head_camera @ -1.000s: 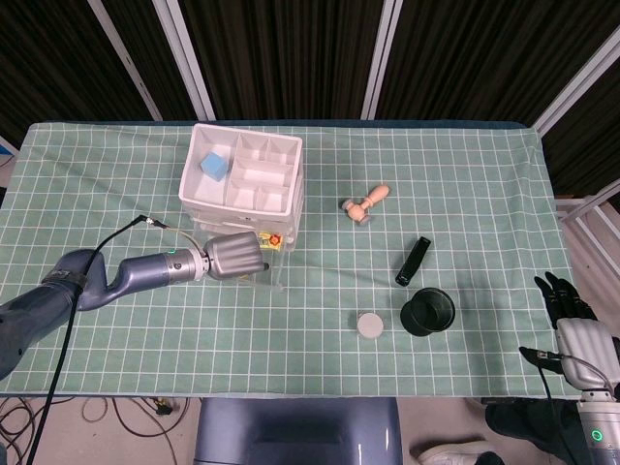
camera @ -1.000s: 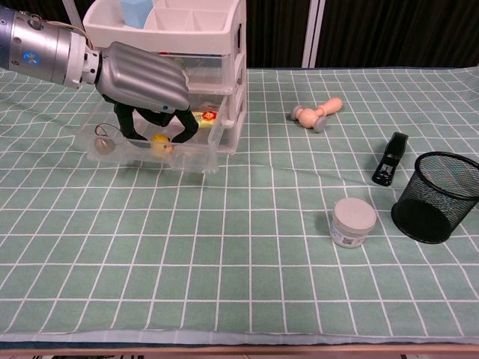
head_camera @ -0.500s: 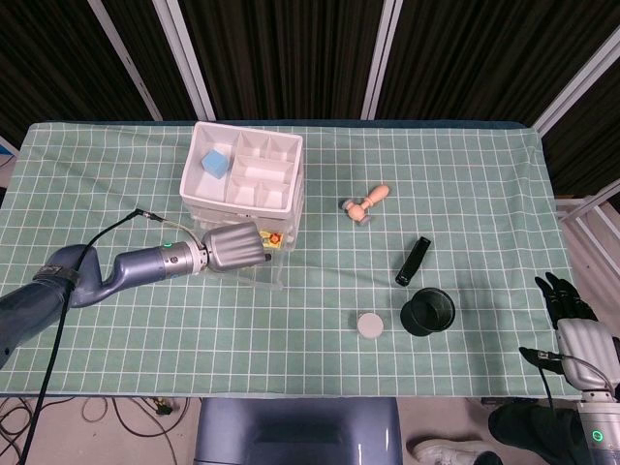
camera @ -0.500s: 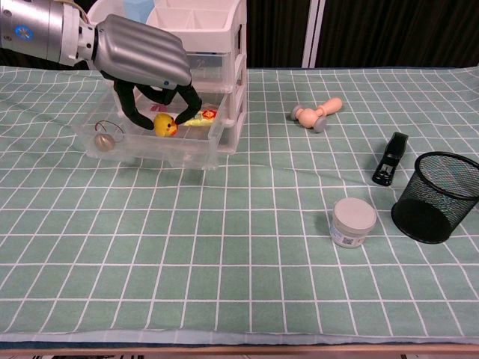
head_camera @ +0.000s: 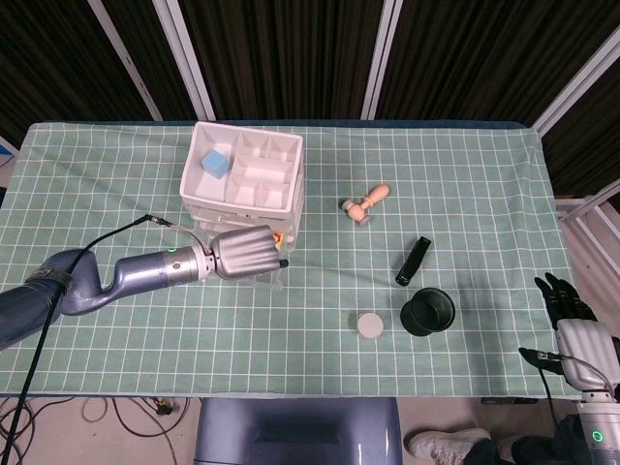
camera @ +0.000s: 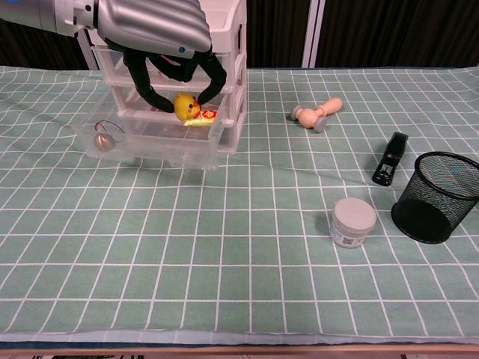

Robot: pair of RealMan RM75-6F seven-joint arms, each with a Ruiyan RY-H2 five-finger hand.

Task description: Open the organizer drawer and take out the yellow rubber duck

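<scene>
The white organizer (head_camera: 245,179) stands at the back left with its clear bottom drawer (camera: 153,142) pulled out toward me. My left hand (camera: 161,26) hangs over the drawer and pinches the yellow rubber duck (camera: 185,105) between its fingertips, lifted clear of the drawer floor. In the head view the left hand (head_camera: 247,254) covers the duck. My right hand (head_camera: 572,320) rests off the table's right front corner with nothing in it; its fingers look loosely extended.
In the drawer lie a small metal bell (camera: 103,139) and a yellow-red item (camera: 202,118). A wooden dumbbell toy (camera: 317,114), black stapler (camera: 391,158), mesh cup (camera: 437,197) and white jar (camera: 352,222) sit to the right. A blue block (head_camera: 213,166) lies in the top tray.
My left hand closed on the duck inside the drawer, then rose and shifted right, carrying the duck above the drawer. The right hand stayed put.
</scene>
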